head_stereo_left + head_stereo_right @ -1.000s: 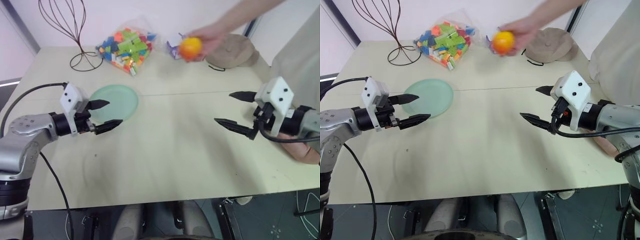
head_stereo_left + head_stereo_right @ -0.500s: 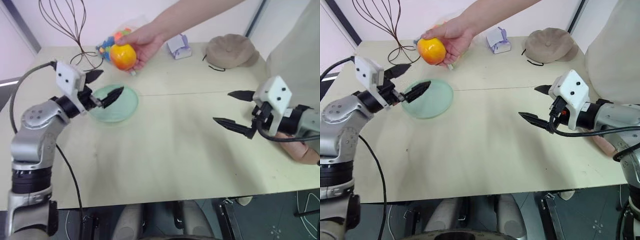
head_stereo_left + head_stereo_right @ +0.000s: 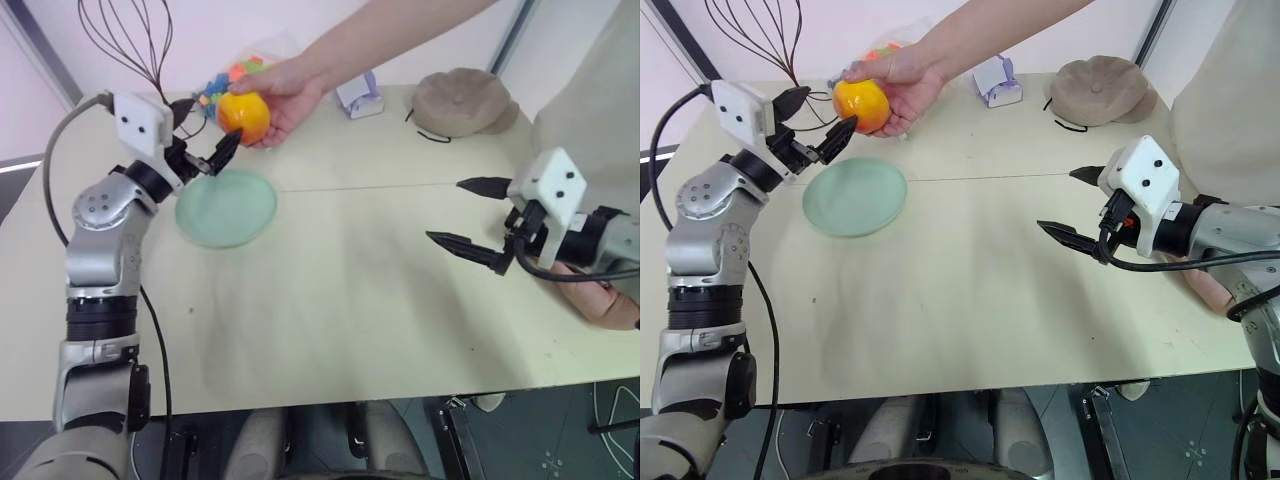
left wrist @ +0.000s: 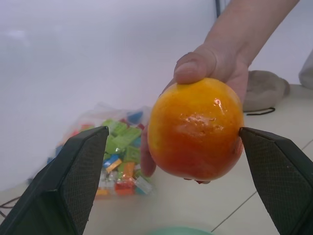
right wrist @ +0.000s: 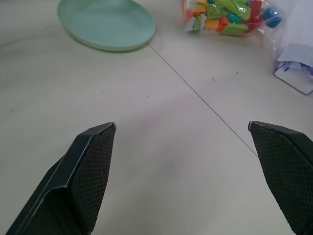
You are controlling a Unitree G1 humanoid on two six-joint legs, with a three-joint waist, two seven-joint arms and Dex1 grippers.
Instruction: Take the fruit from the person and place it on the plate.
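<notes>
The person's hand (image 3: 902, 82) holds the fruit (image 3: 862, 105) above the bench (image 3: 970, 270), just beyond the plate (image 3: 854, 196). The left gripper (image 3: 820, 120) has its fingers spread around the fruit, not yet closed. Closing now could pinch the person's thumb or knock the fruit loose. The right gripper (image 3: 1077, 206) hangs with fingers spread, holding nothing.

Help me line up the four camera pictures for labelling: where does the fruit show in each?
Left eye view: the fruit is upper left, in the person's hand, just past the left tool.
Right eye view: upper left again, above the plate.
Left wrist view: centre right, between the open fingers.
Right wrist view: I can't find it there.
Shared landmark: the bag of blocks.
</notes>
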